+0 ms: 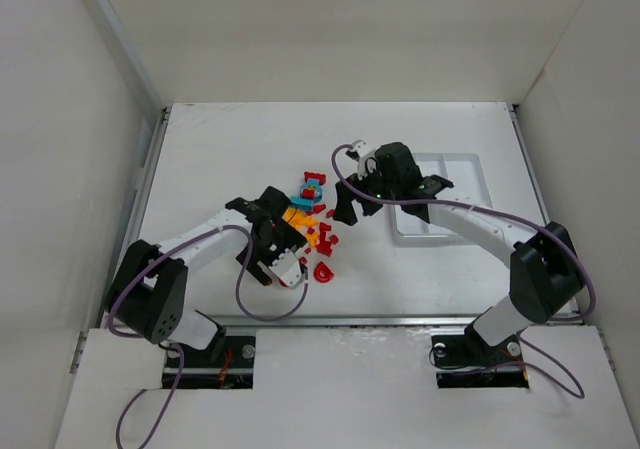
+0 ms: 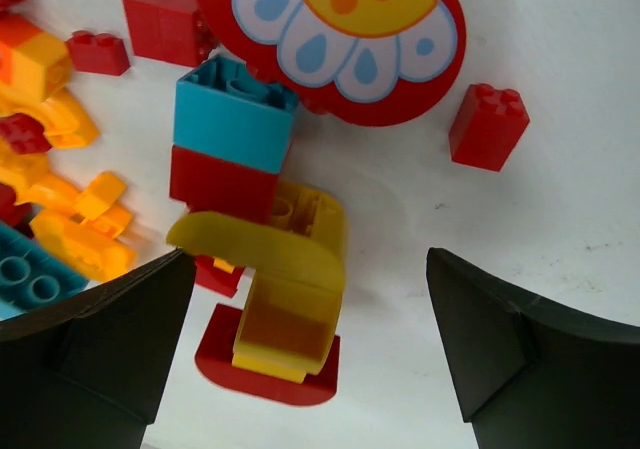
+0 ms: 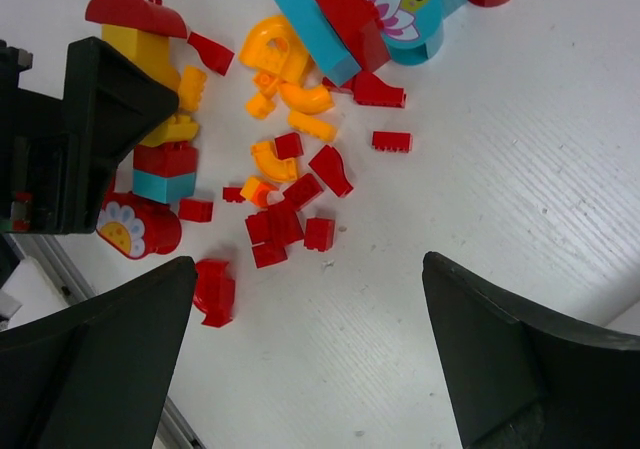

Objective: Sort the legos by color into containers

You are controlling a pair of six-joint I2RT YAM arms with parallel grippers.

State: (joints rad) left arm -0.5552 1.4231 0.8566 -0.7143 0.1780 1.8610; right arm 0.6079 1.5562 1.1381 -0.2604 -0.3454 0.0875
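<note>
The legos (image 1: 312, 217) lie heaped at the table's middle: red, orange, yellow and teal pieces. My left gripper (image 2: 310, 259) is open, low over a lying stack (image 2: 262, 269) of a red base, yellow pieces, a red brick and a teal brick (image 2: 232, 117), ending at a red flower-print piece (image 2: 345, 39). In the top view the left gripper (image 1: 292, 241) sits at the heap's near-left side. My right gripper (image 3: 310, 262) is open above bare table just beside loose red bricks (image 3: 285, 224); in the top view the right gripper (image 1: 357, 209) is right of the heap. The white tray of containers (image 1: 465, 174) lies at the right, partly hidden by the right arm.
A red curved piece (image 3: 213, 291) lies alone near the front of the heap. A teal face-print piece (image 3: 405, 9) and orange curved pieces (image 3: 275, 54) sit at its far side. White walls enclose the table, and a metal rail (image 1: 400, 319) runs along the near edge.
</note>
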